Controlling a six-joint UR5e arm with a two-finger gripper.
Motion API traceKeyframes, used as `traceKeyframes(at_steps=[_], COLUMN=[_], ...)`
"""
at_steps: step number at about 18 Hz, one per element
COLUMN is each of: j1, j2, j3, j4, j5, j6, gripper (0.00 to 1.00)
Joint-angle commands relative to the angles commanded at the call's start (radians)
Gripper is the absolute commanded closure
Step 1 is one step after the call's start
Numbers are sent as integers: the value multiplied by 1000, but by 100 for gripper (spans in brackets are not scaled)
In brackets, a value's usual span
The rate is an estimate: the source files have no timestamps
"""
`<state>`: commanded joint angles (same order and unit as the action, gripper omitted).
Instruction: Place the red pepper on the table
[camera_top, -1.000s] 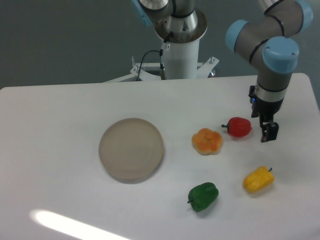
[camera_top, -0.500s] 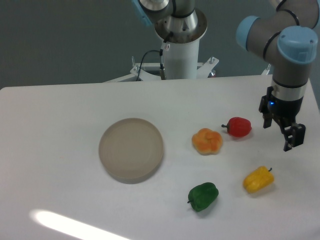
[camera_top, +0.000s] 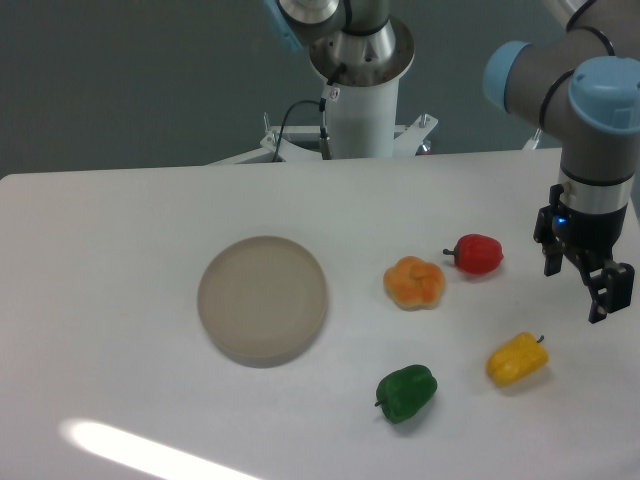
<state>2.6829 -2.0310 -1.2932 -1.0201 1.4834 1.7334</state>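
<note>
Red pepper: lying on table, stem pointing img-left. Gripper: hanging img-right of it, apart; finger state unclear.

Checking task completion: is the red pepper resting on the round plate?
No, the red pepper lies on the bare table, well right of the plate.

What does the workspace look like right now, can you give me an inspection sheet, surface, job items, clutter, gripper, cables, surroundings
Surface: white table, matte, with a glare streak at front left.
Job's things: red pepper lying on the table, free of the gripper.
Clutter: round beige plate, bare; orange pepper; green pepper; yellow pepper.
Gripper: gripper right of the red pepper, holding nothing; open or shut unclear.
Cables: black cable at the arm's base.
Surroundings: dark grey wall behind.
</note>
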Motion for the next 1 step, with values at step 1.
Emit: traceKeyframes(at_steps=[1], j1=[0], j2=[0], j3=[0], j4=[0], j5=[2], j6=[0], gripper=[0])
